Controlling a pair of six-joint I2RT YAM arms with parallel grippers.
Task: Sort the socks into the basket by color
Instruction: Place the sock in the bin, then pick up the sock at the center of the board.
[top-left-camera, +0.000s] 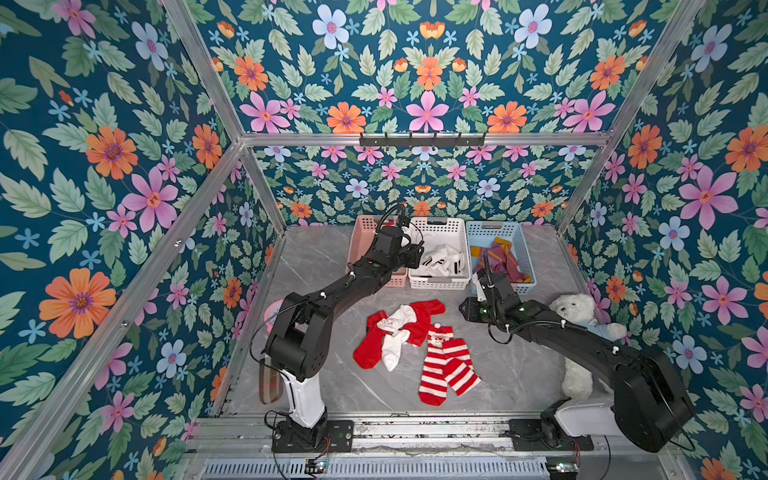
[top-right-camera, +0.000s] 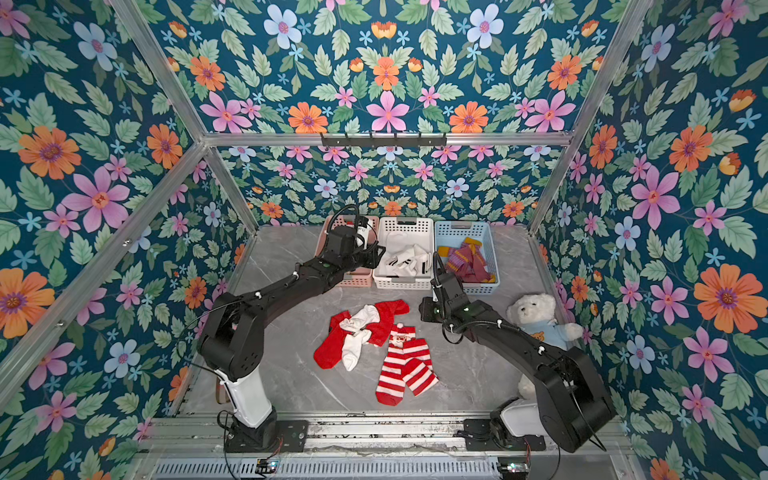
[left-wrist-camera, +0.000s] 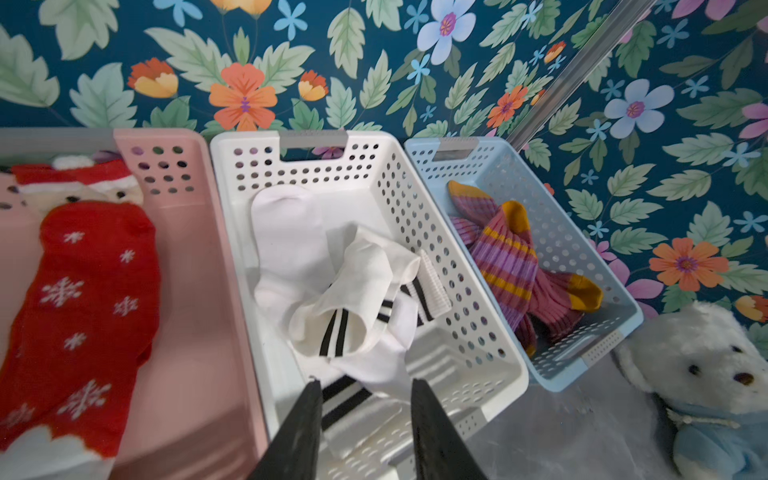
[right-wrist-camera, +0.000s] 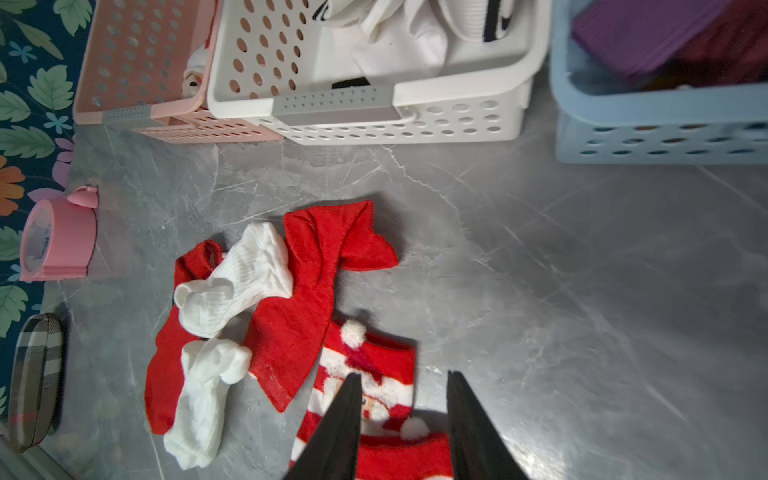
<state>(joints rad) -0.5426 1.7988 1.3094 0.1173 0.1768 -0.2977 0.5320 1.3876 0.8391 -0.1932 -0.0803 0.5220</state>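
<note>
Mid-frame in both top views, on the grey tabletop (top-left-camera: 511, 374): a loose pile of socks (top-left-camera: 399, 332). Two are plain red and two white, overlapping, with a red-and-white striped pair (top-left-camera: 446, 370) at the pile's lower right. Upper centre: pink basket (top-left-camera: 363, 228), white basket (top-left-camera: 440, 228), blue basket (top-left-camera: 492, 230), each already holding socks. Left end effector (left-wrist-camera: 365, 382) hangs over the white basket, jaws apart, empty. Right end effector (right-wrist-camera: 403, 374) hangs above the striped pair's cuff, jaws apart, nothing gripped. The socks look light and limp and likely cling where they overlap. Best hold: pinch a bunched cuff or a free toe.
</note>
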